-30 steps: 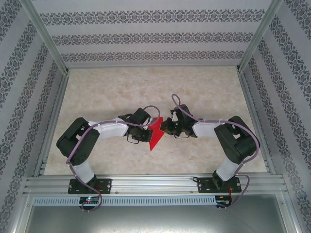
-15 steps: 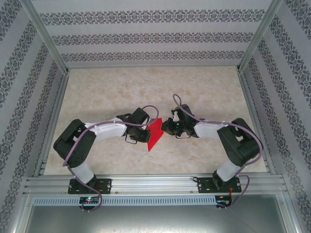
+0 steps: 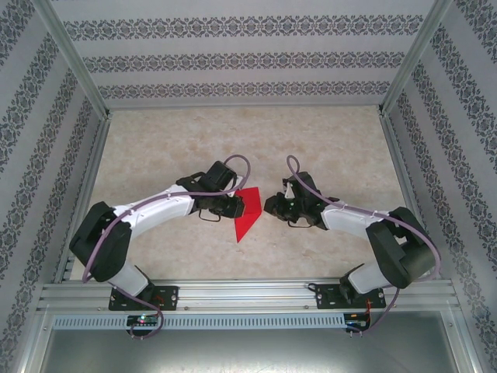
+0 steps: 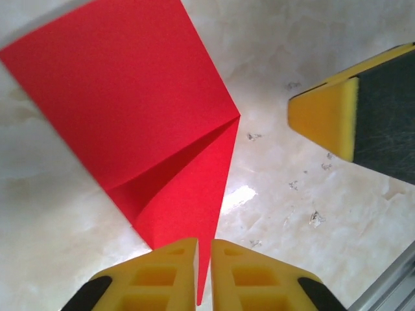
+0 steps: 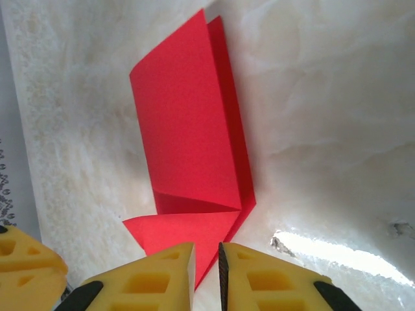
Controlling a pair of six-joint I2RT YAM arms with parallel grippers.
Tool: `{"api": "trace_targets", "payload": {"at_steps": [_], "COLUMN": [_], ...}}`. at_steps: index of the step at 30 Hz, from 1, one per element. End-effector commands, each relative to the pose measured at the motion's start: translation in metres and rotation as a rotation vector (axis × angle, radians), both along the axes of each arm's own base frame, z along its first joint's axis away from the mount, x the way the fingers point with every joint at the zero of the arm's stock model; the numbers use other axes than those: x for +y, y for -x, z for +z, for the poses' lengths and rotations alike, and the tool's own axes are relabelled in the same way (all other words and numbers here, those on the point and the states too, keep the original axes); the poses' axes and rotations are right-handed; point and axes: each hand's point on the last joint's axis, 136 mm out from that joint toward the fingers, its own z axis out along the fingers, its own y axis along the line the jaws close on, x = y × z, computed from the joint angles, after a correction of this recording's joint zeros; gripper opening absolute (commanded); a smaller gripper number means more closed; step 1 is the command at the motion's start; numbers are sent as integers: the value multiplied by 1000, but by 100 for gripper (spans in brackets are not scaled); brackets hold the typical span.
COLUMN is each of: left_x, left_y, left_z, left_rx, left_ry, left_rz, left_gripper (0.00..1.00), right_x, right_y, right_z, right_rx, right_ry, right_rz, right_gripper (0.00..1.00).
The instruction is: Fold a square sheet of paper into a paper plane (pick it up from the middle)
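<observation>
Top view. Compared with a second ago, both arms have stretched, their elbows swung outward toward the near corners. The right gripper, which then met the right edge of the paper, now stands just clear of it, with a strip of table between them. The paper has stayed near the table's middle, still a folded red piece tapering to a point at its near end.

Left wrist view. The left gripper has its yellow pads pressed almost together, holding nothing, above a narrow corner of the paper. The rest of the sheet fans away from the pads, a diagonal crease running across it. One pad of the right gripper shows beside the paper, apart from it.

Right wrist view. The right pads stand a narrow slit apart with nothing between them. The paper lies just ahead of them.
</observation>
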Motion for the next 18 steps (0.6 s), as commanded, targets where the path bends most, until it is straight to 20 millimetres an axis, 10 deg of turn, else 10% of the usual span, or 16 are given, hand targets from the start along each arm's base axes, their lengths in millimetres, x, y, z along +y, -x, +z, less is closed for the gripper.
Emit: {"api": "trace_targets", "payload": {"at_steps": [1, 18], "left_x": [-14, 21], "left_y": [6, -12], "left_z": [-14, -59], "left_rx": [64, 65], "left_ry": [-12, -255], "left_rz": [-34, 107], "left_gripper": [12, 6], "right_x": [0, 33], "right_y": [-3, -5], "right_z": [-7, -18], "right_rx": [14, 50], "right_ry": [-24, -73], "right_rz": [-19, 60], "right_gripper": [21, 28]}}
